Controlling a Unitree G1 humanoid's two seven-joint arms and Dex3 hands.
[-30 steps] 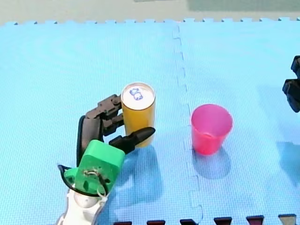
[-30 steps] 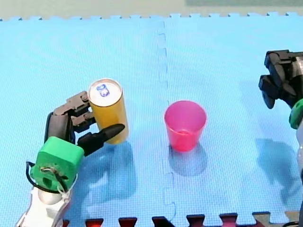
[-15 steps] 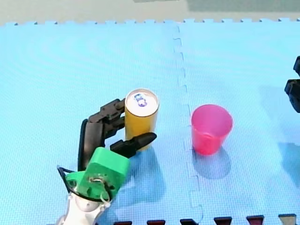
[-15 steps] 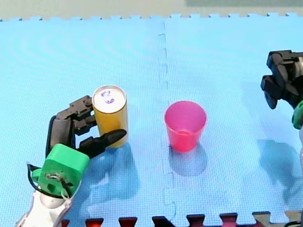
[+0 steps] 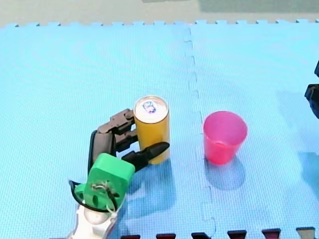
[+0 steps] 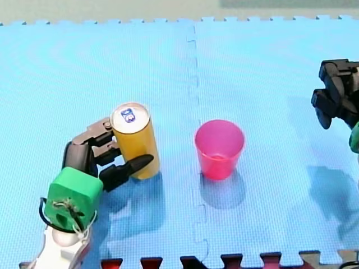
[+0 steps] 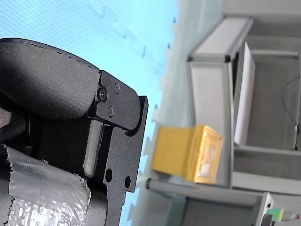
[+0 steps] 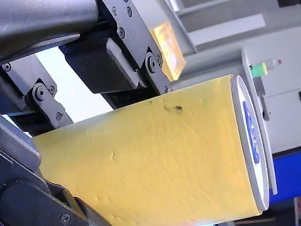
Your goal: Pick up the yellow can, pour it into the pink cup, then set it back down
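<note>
- Now my left hand (image 5: 117, 143) is clamped on the can (image 5: 151, 130), fingers behind it and thumb across the front.
- Against a second ago, hand and can have slid right together, closer to the cup (image 5: 224, 137), with the can upright.
- The cup hasn't budged; it stands on the mat (image 5: 75, 74), a clear gap from the can.
- So I read this as the can being set down and the pour already over. Whether the can is off the mat, I can't tell.
- My right hand (image 6: 336, 95) is at the far right edge, well apart; open or closed, I can't tell.
</note>
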